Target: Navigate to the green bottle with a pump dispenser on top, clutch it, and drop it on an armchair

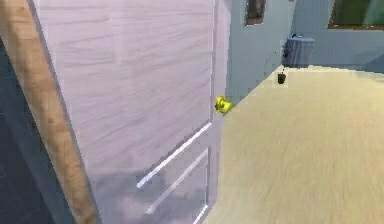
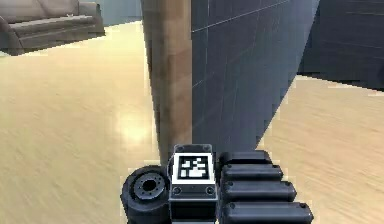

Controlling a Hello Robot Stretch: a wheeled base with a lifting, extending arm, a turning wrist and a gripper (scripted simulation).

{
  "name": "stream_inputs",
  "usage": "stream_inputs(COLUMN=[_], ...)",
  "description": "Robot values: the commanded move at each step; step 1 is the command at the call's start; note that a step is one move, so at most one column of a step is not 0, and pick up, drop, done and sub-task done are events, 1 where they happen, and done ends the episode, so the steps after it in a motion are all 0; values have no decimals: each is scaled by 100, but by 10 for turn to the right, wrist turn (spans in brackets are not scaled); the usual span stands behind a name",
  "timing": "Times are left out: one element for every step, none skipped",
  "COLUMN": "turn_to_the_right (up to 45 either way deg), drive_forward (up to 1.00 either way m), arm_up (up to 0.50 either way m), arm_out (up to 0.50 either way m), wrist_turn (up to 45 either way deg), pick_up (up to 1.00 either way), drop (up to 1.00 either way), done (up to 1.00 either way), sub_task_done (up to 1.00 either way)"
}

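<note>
**Since a door crowds our forward view, much is cut off**

At the forward view's left we see a brown wooden edge (image 1: 45,110) beside a pale, grained door (image 1: 140,90), cut off at top and bottom. A yellow handle (image 1: 224,104) juts from the door's right edge. Past it lies beige floor (image 1: 310,160). Where that floor meets the blue-grey wall (image 1: 255,50) sits a small dark blob (image 1: 282,76) with a touch of yellow-green, too small for us to tell whether it is the green bottle. Just right of it, against the same wall, stands a grey-blue thing (image 1: 298,48) we cannot name.

In the arm side view, a grey-brown upholstered seat (image 2: 45,22) sits at the far left of the glossy floor (image 2: 70,110), cropped by the top edge, but long enough for us to tell it is a sofa. A brown post (image 2: 170,70) and a dark panelled surface (image 2: 245,70) rise mid-picture. At the bottom edge we see the gripper (image 2: 148,192) as a dark round body left of a white marker square (image 2: 195,167), with the ribbed arm (image 2: 262,190) to the right. Its fingers cannot be made out, so we cannot tell whether it holds anything.
</note>
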Motion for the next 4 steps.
stream_inputs(turn_to_the_right=[300, 0, 420, 0], drive_forward=[0, 40, 0, 30], arm_up=[0, 0, 0, 0], arm_out=[0, 0, 0, 0], wrist_turn=[0, 0, 0, 0], pick_up=[0, 0, 0, 0], drop=[0, 0, 0, 0], done=[0, 0, 0, 0], sub_task_done=[0, 0, 0, 0])
